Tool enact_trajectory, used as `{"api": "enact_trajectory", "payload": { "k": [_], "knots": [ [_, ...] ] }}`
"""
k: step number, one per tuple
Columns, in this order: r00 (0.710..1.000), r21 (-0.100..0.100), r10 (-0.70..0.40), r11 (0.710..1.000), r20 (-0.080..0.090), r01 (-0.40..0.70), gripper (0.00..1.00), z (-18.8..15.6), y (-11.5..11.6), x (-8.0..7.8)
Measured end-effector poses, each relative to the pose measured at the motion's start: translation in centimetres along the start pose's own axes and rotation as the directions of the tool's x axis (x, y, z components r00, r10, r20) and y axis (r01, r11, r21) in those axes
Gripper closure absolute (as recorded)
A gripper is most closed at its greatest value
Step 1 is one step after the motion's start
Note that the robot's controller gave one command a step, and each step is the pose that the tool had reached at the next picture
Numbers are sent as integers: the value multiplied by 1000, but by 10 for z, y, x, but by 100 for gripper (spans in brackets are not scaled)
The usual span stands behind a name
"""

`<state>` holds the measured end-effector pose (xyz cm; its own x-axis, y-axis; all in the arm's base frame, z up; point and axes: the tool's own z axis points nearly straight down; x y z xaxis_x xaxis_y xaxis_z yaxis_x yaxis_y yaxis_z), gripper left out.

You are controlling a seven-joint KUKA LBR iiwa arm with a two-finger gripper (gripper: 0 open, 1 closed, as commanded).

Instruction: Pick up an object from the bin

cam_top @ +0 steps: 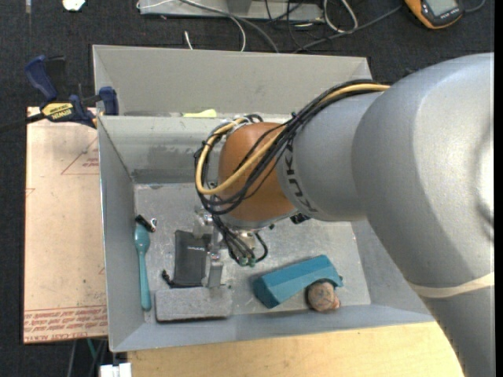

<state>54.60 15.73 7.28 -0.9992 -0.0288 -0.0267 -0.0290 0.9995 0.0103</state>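
so, where's the gripper (214,267)?

low inside the grey metal bin (118,210), which stands on dark carpet (63,53). whether it's apart or together, i can't tell.

and what's lying in there?

one dark flat block (189,261), just beside the gripper on the view's left. nearer the camera than the block, one grey pad (192,306); left of the block, one teal spoon (142,265); right of it, one teal wedge (295,281), then one brown round lump (322,295).

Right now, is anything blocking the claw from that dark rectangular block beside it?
Nothing visible. The gripper sits at one edge of the dark rectangular block; the teal spoon and blue wedge lie to either side.
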Motion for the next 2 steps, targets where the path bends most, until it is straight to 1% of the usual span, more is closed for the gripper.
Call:
{"api": "enact_trajectory", "payload": {
  "k": [1,2],
  "knots": [
    [1000,0,0,1000,-1,0,0,0,0,0],
    [968,-1,-250,968,2,250,100,2,-13,-15]
  ]
}}
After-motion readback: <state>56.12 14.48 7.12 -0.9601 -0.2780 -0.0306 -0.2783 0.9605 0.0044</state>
